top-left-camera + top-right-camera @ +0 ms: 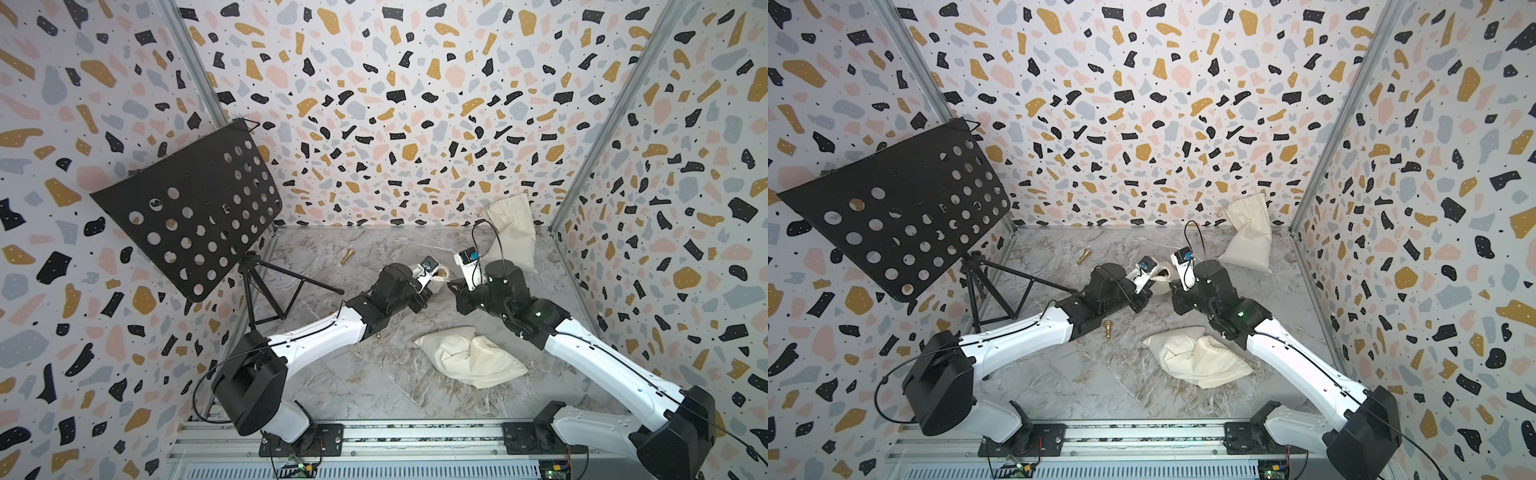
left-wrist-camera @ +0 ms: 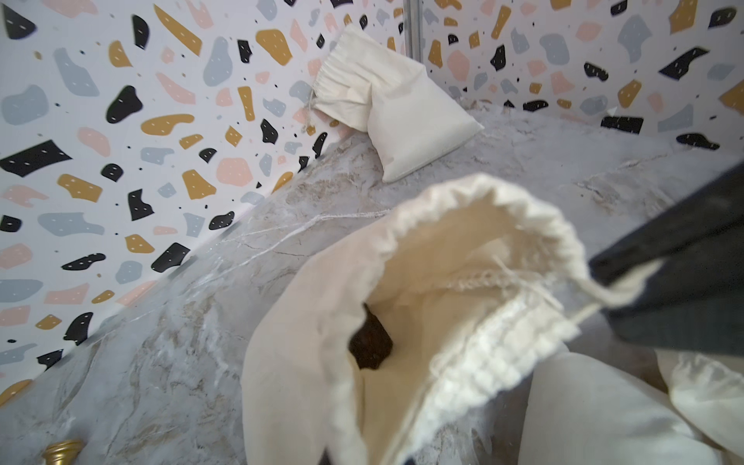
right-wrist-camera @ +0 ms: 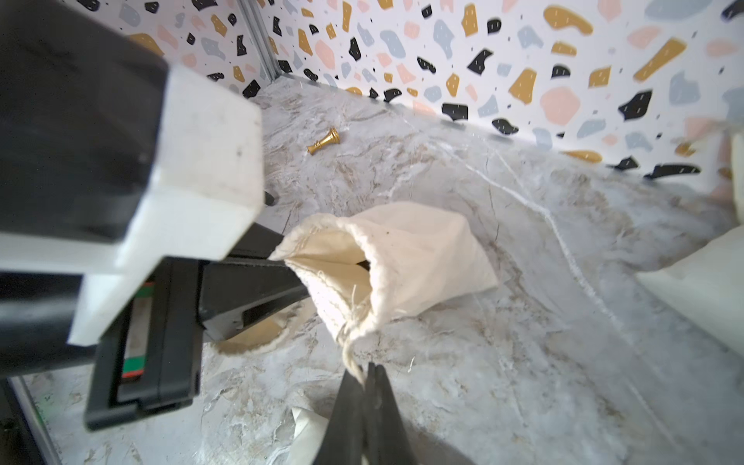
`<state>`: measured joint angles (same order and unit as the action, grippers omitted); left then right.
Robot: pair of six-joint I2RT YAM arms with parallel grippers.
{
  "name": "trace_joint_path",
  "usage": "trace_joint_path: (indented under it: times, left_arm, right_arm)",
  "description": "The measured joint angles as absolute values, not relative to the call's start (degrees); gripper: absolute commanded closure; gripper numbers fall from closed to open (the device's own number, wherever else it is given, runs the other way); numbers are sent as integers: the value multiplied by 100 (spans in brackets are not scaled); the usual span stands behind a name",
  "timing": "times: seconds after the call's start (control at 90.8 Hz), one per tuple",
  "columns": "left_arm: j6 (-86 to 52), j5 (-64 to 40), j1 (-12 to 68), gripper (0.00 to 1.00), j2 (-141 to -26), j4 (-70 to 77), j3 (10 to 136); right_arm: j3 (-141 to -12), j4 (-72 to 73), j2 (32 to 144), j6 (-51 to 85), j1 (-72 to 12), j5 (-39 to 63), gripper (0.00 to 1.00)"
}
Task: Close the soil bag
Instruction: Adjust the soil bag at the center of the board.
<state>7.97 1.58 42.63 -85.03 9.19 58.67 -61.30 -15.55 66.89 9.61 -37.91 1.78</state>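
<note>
**Fingers of both arms clamped at the open mouth of the soil bag**

Left fingers (image 3: 257, 277) are clenched on the gathered rim of the soil bag (image 3: 406, 261), pinching the cloth at one side of its mouth. Right fingers (image 3: 350, 418) are pressed tight together on the drawstring (image 3: 350, 358), which runs from the other side of the mouth straight into their tips.

The bag is held up by its mouth above the middle of the marbled surface (image 3: 523, 322), between the two arms. In both top views it shows only as a small cream patch between the wrists. Its mouth gapes open, and the hem is puckered along the string channel. In the left wrist view a dark lump (image 2: 368, 342) is visible deep inside.

A second cream bag (image 1: 513, 232) leans against the back wall in the far right corner, well apart from the held one. A third cream bag (image 1: 469, 359) lies slumped nearer the front, just beside the right forearm.

One gold turned piece (image 1: 347, 257) lies on its side toward the back of the surface. Another gold piece (image 1: 1108, 329) sits just beside the left forearm. A black perforated music stand (image 1: 187, 208) on a tripod occupies the left side.
</note>
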Motion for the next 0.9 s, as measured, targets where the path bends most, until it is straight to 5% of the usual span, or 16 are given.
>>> trace_joint_path:
  times: [0.242, 0.573, 0.903]
  left_arm:
    - [499, 696, 3452, 73, -8121, 272, 6484]
    - [473, 937, 3041, 21, -7308, -5, 6259]
    - [419, -834, 3114, 20, -6978, 880, 5986]
  right_arm:
    - [-8619, -2526, 7714, 244, -3710, 204, 100]
    - [-10707, -3459, 9181, -172, -3647, 814, 100]
    - [-10818, -3736, 9198, -248, -3776, 1199, 100]
